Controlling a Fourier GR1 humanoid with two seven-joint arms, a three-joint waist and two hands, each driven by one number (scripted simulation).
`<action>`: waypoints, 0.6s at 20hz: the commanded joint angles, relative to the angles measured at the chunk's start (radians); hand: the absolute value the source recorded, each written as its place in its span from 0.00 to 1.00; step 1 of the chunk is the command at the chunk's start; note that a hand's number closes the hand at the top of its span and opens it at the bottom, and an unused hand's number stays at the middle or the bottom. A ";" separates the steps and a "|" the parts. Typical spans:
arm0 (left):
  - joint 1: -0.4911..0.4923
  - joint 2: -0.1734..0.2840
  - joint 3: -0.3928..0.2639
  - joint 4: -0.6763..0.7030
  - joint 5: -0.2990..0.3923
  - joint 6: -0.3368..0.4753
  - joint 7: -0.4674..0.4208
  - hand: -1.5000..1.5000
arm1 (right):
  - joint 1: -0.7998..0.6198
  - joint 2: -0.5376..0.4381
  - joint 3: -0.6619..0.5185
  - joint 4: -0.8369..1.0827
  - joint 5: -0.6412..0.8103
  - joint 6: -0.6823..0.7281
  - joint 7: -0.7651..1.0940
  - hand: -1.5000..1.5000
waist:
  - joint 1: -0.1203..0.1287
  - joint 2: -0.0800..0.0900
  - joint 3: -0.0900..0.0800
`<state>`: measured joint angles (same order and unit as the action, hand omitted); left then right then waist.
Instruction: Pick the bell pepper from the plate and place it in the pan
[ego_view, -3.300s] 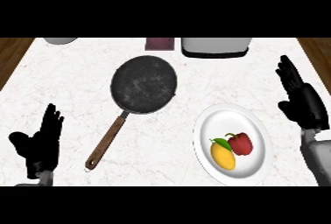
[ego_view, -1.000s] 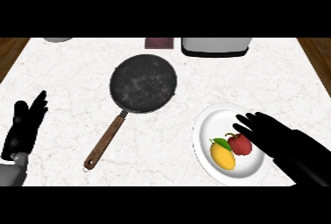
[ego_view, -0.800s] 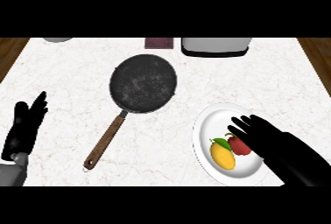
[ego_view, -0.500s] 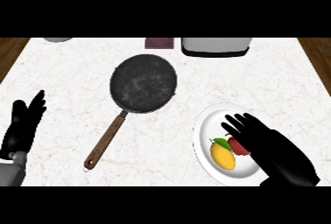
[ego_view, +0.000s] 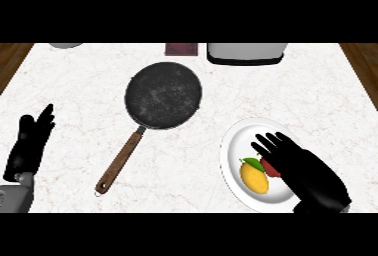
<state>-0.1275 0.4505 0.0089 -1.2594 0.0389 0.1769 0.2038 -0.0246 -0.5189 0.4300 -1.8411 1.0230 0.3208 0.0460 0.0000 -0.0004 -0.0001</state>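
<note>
My right hand lies over the round white plate, palm down, fingers straight and spread, pointing away from me and a little to my left. It holds nothing. Under its thumb side sits the red bell pepper; only a sliver of red shows beside my palm, and I cannot tell whether my fingers touch it. Just left of the pepper, on the same plate, lies a yellow mango-like fruit with a small green leaf at its far end. The fruit is uncovered and lies close against the pepper's visible edge.

Beyond the plate, further to my left and further from me, the round black frying pan sits flat on the white marbled counter. Its brown wooden handle runs back toward me, slanting left, and ends well apart from the plate. The pan's bowl holds nothing.

Far across the counter, at the left edge of my view, my left hand rests with its fingers up and relaxed, holding nothing.

At the counter's far edge, straight beyond my right hand, stands a grey boxy appliance. To its left is a small dark red object, and further left still a pale rounded thing, cut off by the view's edge.
</note>
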 joint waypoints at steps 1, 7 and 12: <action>0.015 -0.022 0.030 -0.040 -0.029 -0.023 0.021 0.50 | 0.010 0.017 -0.056 0.004 0.026 0.022 -0.065 0.00 | 0.000 0.000 0.000; 0.051 -0.004 0.070 -0.115 -0.042 -0.070 0.068 0.50 | -0.026 0.096 -0.056 0.126 0.100 -0.020 -0.096 0.00 | 0.003 0.000 0.000; 0.002 -0.035 0.104 -0.074 -0.059 -0.074 0.054 0.50 | -0.079 0.138 -0.087 0.184 0.121 0.024 -0.109 0.00 | 0.003 0.001 0.000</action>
<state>-0.1093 0.3981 0.0642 -1.3406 -0.0294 0.1321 0.2589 -0.0479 -0.4213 0.3609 -1.7376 1.1208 0.3337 -0.0508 0.0007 -0.0003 0.0000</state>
